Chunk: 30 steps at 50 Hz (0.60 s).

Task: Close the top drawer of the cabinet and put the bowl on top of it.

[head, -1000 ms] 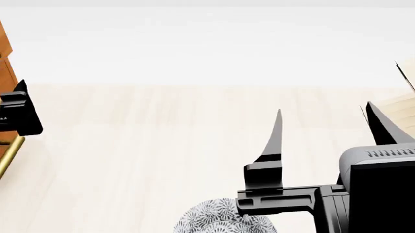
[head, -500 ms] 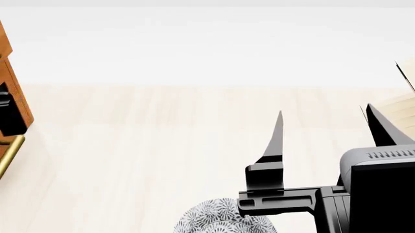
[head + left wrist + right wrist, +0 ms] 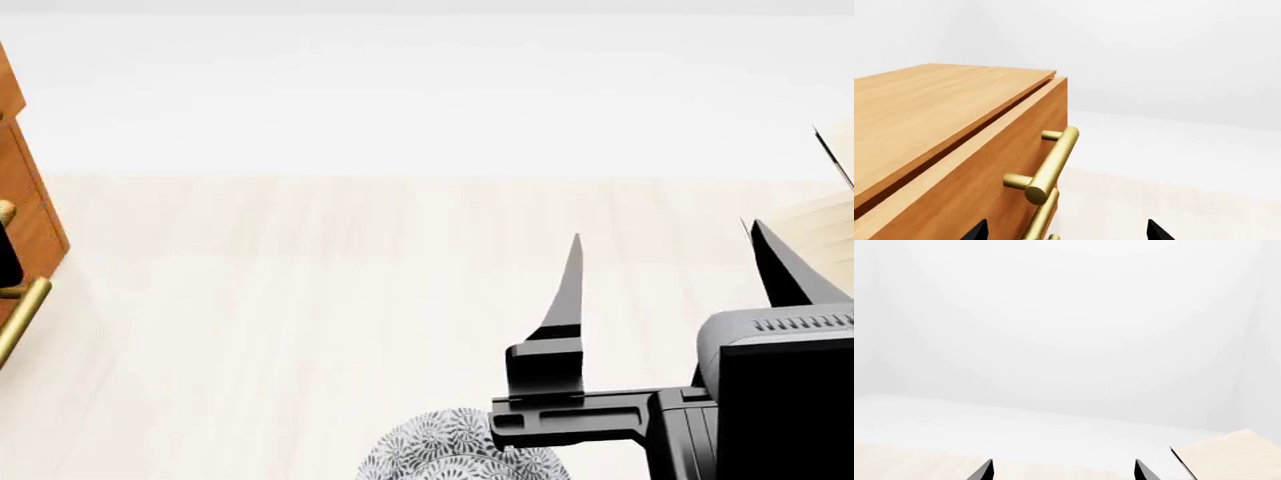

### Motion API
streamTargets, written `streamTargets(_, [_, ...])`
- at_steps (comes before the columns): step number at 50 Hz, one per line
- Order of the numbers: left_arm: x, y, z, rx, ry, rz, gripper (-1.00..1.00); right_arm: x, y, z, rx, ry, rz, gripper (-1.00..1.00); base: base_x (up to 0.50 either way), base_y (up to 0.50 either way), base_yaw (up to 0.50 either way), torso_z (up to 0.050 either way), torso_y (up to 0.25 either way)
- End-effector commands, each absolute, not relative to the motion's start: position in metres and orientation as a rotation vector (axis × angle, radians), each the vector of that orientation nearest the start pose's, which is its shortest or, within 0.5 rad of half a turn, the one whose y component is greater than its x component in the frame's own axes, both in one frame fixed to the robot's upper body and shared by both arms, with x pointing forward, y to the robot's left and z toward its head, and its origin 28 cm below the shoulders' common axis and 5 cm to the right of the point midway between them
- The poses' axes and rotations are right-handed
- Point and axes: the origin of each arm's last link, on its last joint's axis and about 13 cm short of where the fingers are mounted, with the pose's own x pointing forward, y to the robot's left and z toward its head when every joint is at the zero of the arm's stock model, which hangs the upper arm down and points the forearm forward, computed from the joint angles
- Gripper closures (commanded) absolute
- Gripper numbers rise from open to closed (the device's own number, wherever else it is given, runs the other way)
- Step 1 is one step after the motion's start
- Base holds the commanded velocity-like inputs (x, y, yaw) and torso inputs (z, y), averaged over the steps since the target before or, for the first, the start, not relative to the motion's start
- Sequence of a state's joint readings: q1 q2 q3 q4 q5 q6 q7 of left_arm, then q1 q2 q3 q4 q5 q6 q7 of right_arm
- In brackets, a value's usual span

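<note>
The orange-brown cabinet (image 3: 927, 110) fills the left part of the left wrist view. Its top drawer (image 3: 987, 165) carries a brass bar handle (image 3: 1054, 160), and a thin dark gap runs between the drawer front and the cabinet's top board. My left gripper (image 3: 1067, 234) is open, close in front of the drawers, its tips either side of the lower drawer's handle (image 3: 1041, 220). In the head view only a black sliver of it shows beside the cabinet (image 3: 27, 200). The patterned bowl (image 3: 441, 452) sits on the floor at the bottom edge, partly cut off. My right gripper (image 3: 667, 235) hangs open and empty just above and beyond it.
A pale wooden rack (image 3: 827, 215) stands at the right edge, its corner (image 3: 1227, 455) also in the right wrist view. Light wood flooring (image 3: 334, 300) stretches between cabinet and rack, with a white wall behind.
My left gripper has slid left toward the cabinet, almost out of the head view. The right arm and the bowl have stayed put.
</note>
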<state>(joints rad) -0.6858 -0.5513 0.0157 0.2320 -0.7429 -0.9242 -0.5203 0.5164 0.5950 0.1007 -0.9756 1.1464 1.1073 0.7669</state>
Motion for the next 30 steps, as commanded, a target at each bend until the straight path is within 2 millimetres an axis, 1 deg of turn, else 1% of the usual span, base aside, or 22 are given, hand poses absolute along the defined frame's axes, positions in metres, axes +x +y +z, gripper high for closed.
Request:
streamTargets(1, [0.294, 0.303, 0.203, 0.035, 0.066, 0.333, -1.00, 0.178, -0.126, 0.227, -0.112, -0.199, 0.027, -1.00, 0.00, 0.00, 0.00, 0.000, 0.000])
streamTargets(8, [0.300, 0.304, 0.198, 0.050, 0.088, 0.379, -1.00, 0.177, -0.128, 0.227, -0.111, -0.199, 0.027, -1.00, 0.00, 0.00, 0.00, 0.000, 0.000])
streamTargets(10, [0.301, 0.305, 0.198, 0.088, 0.079, 0.417, -1.00, 0.177, -0.128, 0.226, -0.114, -0.198, 0.027, -1.00, 0.00, 0.00, 0.00, 0.000, 0.000])
streamTargets(23, [0.307, 0.314, 0.195, 0.044, 0.108, 0.431, -1.00, 0.178, -0.128, 0.227, -0.113, -0.198, 0.027, -1.00, 0.00, 0.00, 0.00, 0.000, 0.000])
streamTargets(30, [0.309, 0.315, 0.191, 0.044, 0.119, 0.435, -1.00, 0.177, -0.129, 0.226, -0.113, -0.198, 0.025, -1.00, 0.00, 0.00, 0.00, 0.000, 0.000])
